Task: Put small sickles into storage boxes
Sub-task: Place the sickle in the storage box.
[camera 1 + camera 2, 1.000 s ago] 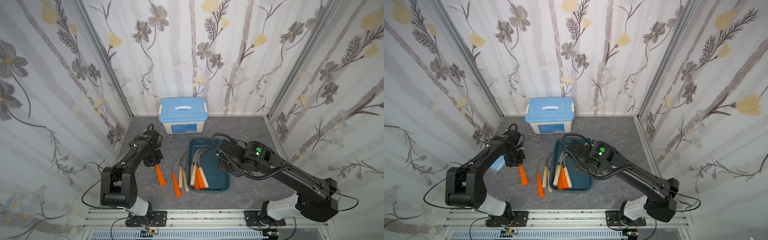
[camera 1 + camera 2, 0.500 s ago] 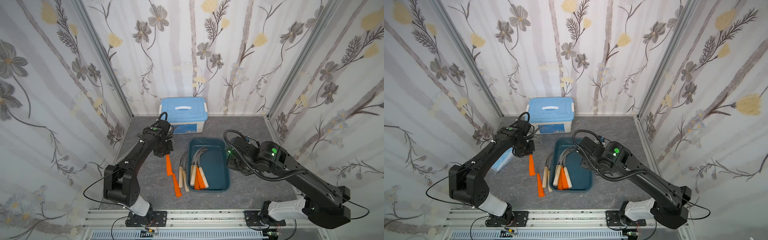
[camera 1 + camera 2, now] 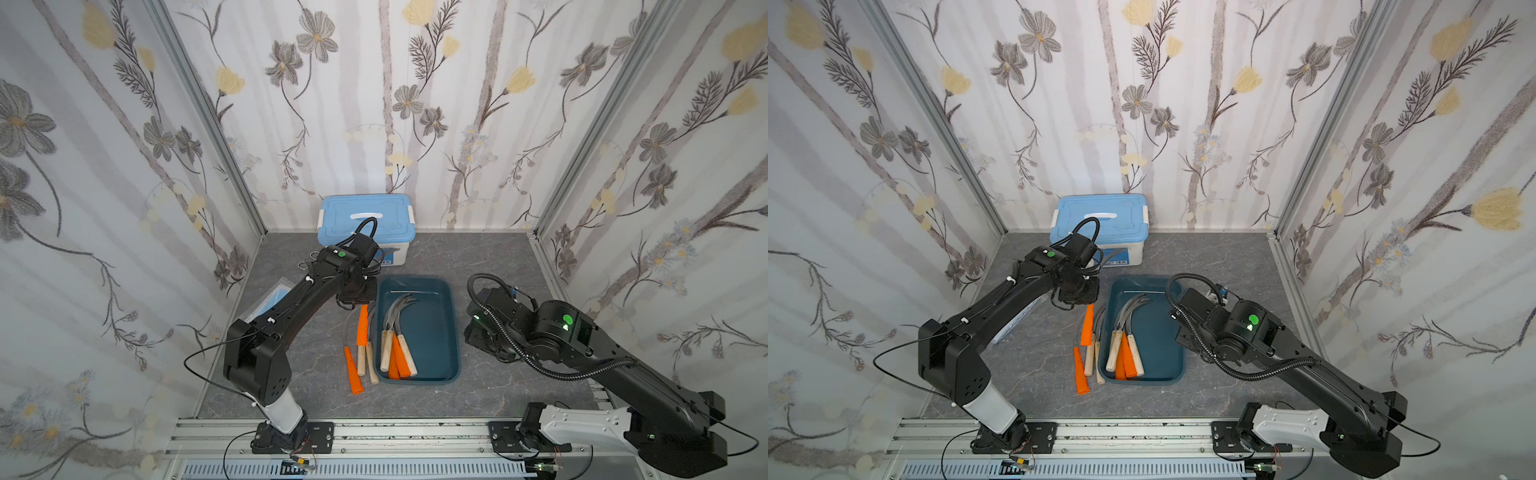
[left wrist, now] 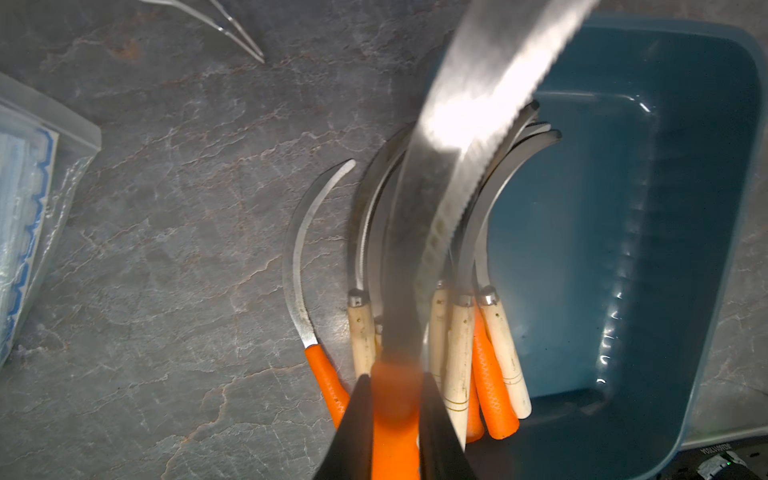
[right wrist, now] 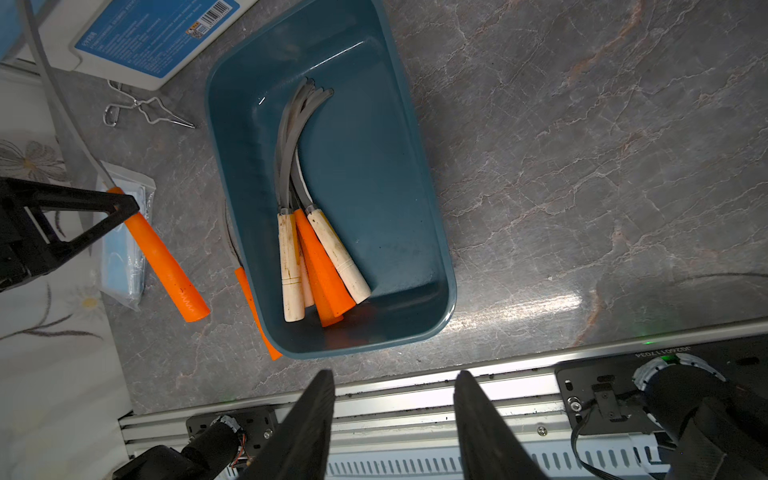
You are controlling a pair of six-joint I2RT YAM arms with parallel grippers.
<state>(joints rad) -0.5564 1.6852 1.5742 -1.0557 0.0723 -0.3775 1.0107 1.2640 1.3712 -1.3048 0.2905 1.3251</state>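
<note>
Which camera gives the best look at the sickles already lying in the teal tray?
The right wrist view: the sickles lie unobstructed in the teal tray, blade tips to handle ends. In the left wrist view the held sickle, gripped by the left hand, crosses them. Both top views show them whole but small.

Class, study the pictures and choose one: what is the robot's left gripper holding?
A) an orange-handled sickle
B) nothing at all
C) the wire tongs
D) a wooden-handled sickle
A: the left gripper is shut on the orange-handled sickle, gripping it where the handle meets the blade, which juts out ahead of the wrist camera.
</note>
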